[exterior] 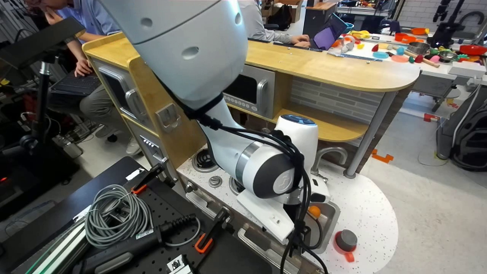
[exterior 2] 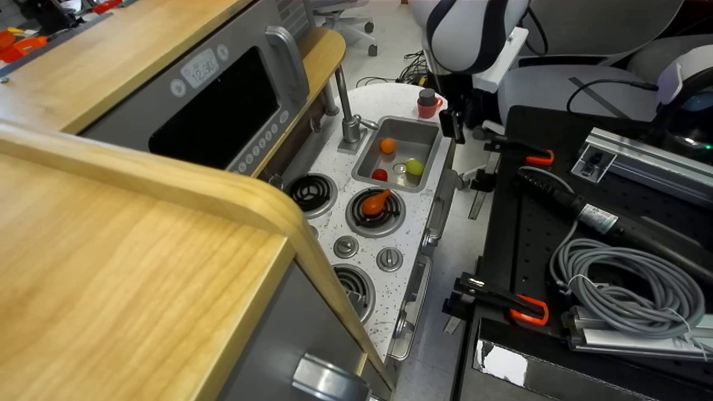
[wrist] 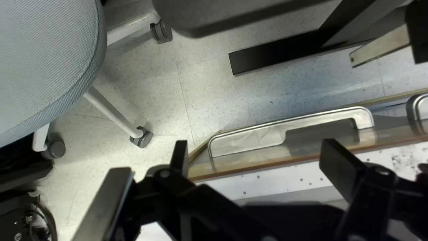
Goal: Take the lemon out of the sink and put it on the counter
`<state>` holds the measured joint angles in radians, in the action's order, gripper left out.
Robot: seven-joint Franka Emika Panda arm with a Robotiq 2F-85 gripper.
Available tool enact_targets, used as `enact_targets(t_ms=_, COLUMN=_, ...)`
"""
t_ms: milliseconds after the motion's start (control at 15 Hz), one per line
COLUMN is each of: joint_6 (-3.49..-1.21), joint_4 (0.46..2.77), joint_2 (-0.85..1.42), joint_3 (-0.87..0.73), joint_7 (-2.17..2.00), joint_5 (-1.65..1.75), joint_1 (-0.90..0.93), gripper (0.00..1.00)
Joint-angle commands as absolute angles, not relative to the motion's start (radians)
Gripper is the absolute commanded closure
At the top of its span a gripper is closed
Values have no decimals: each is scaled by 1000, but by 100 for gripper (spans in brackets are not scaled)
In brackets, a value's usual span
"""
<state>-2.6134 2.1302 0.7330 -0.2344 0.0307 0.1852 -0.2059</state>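
Lemon (exterior 2: 414, 167) (prob. the green-yellow one) is in sink (exterior 2: 411, 146), nr its front wall, just beside drain (exterior 2: 399, 167). Gripper (wrist: 254, 150) wide, nothing btwn fingers (wrist: 337, 165); looks to be over front edge of counter (exterior 2: 390, 100), exact spot unclear. Straight drop might hit it. Tight gap at wall could jam a finger; off-centre squeeze could roll lemon twd red ball (exterior 2: 379, 175); sloppy release cd let it roll off. Qty: 1 lemon, 1 orange (exterior 2: 387, 146), 1 red ball, 1 drain, 1 tap (exterior 2: 351, 129), 1 cup (exterior 2: 427, 111) w/ 1 grey thing (exterior 2: 427, 97), 3 burners (exterior 2: 311, 194) visible, 1 toy (exterior 2: 375, 204) on one.
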Motion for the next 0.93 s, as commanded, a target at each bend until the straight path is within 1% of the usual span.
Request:
enact_targets(t_ms=0, joint_6=-2605, joint_4=2012, joint_2=823, joint_3=-215, joint_7=55, joint_5=150, joint_1=-241, gripper=0)
enact_targets(t_ms=400, joint_6=-2677, joint_4=1898, joint_2=952, joint_3=-215, joint_7=34, joint_5=144, joint_1=-234, gripper=0)
enact_targets(t_ms=867, joint_6=-2778, joint_4=1828, joint_2=1011, joint_3=-180, joint_7=47, joint_5=124, joint_1=-235, gripper=0)
